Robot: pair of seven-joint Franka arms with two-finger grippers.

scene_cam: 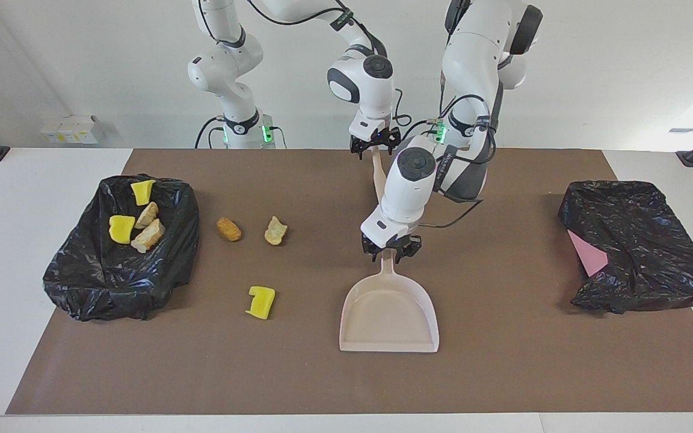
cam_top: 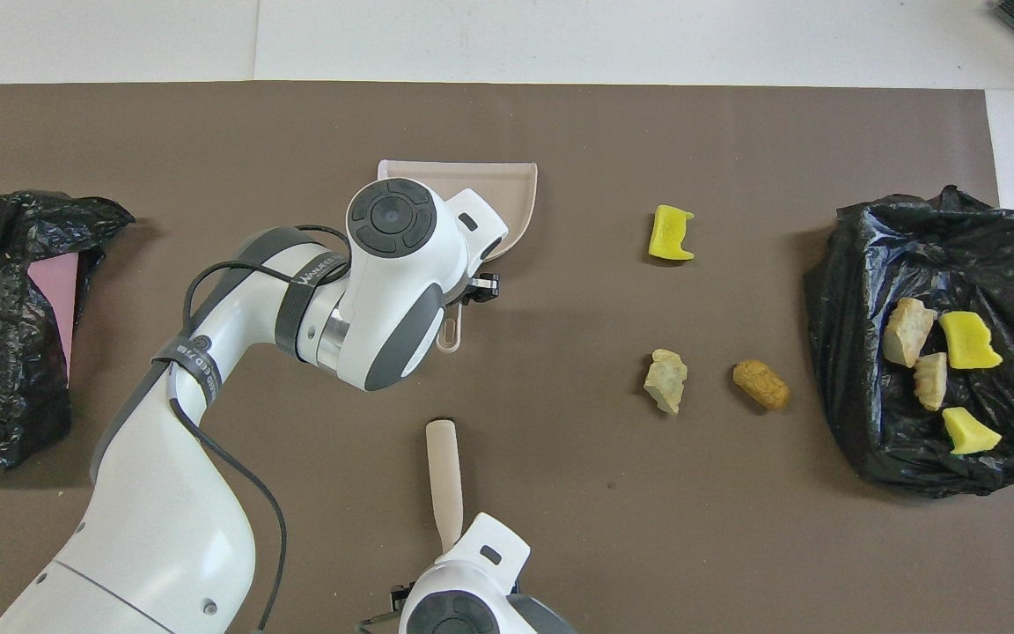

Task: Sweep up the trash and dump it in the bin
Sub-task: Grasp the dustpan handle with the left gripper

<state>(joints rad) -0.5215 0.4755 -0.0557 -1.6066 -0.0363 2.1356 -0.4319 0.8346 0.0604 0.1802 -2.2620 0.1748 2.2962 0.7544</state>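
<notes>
Facing view: left tool (scene_cam: 391, 251) is clenched on the dustpan (scene_cam: 389, 313) handle, right tool (scene_cam: 374, 144) sits at the brush (scene_cam: 378, 171) handle tip, grip unclear. Overhead: three trash lumps (cam_top: 671, 234) loose on the tabletop (cam_top: 208, 132), four in the bin (cam_top: 938, 423) toward the right arm's end

Pale pink dustpan (scene_cam: 388, 313), brown mat (scene_cam: 503, 361), black bin bags (scene_cam: 118, 270).

Left gripper (scene_cam: 390, 252) low over dustpan (scene_cam: 389, 313) handle, jaws astride it. Right gripper (scene_cam: 374, 144) at top end of brush (scene_cam: 378, 171) handle. Loose trash on mat: orange-brown chunk (scene_cam: 228, 229), beige chunk (scene_cam: 275, 231), yellow piece (scene_cam: 261, 302). Four more pieces in black bin (scene_cam: 121, 246) at right arm's end of bench.
</notes>
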